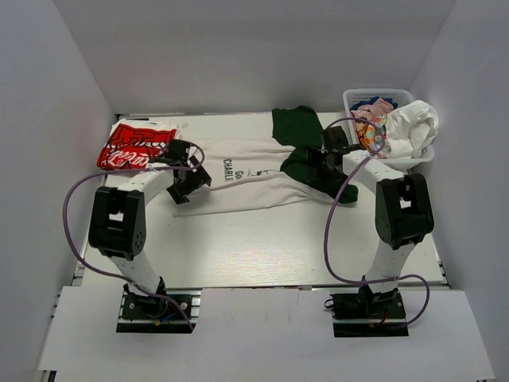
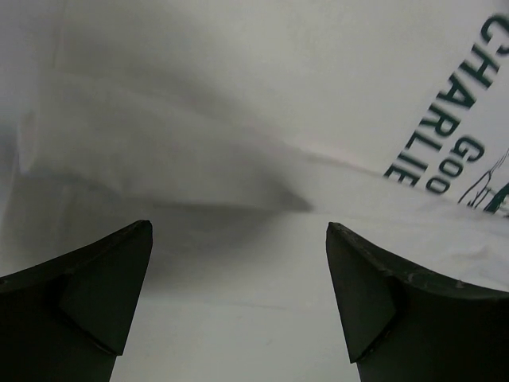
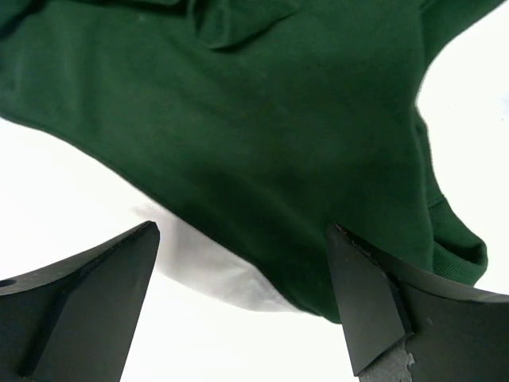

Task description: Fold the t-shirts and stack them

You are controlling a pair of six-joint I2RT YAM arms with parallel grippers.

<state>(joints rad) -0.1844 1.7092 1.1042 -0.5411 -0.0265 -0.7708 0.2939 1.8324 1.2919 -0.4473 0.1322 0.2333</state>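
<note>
Plainly, left hand and right hand gape wide, empty.

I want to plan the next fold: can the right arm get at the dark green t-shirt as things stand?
Probably yes. The right arm holds its jaws open close above the dark green t-shirt, and nothing lies between them and the cloth.
</note>
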